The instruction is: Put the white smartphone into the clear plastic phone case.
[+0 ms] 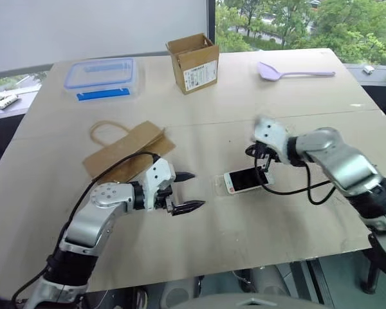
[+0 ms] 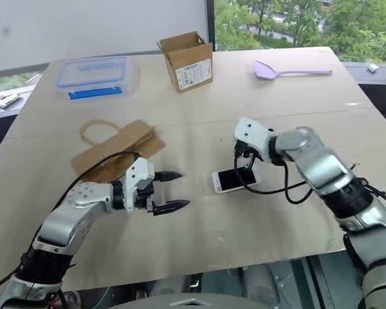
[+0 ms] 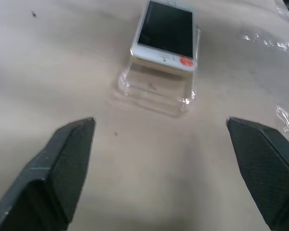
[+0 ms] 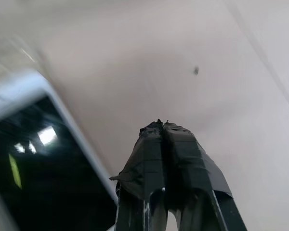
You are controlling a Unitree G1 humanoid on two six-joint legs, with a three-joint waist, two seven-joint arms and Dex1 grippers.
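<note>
A: The white smartphone [image 3: 166, 36] lies half in the clear plastic phone case [image 3: 156, 89] on the table [image 1: 244, 103], one end unseated.

B: If the right claw [image 1: 265, 166], pinched shut, empty, just above the phone's far end, pushes off-centre, the case could skid away.

A: The left claw [image 1: 186, 191] gapes wide nearby, facing the case's empty end.

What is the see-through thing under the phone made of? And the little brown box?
The thin clear phone case looks like hard glossy plastic: you see the table through it and its edges glint. The small open brown box looks like matte cardboard, with folded flaps and a paper label; I can't be fully sure of either from looks alone.
</note>
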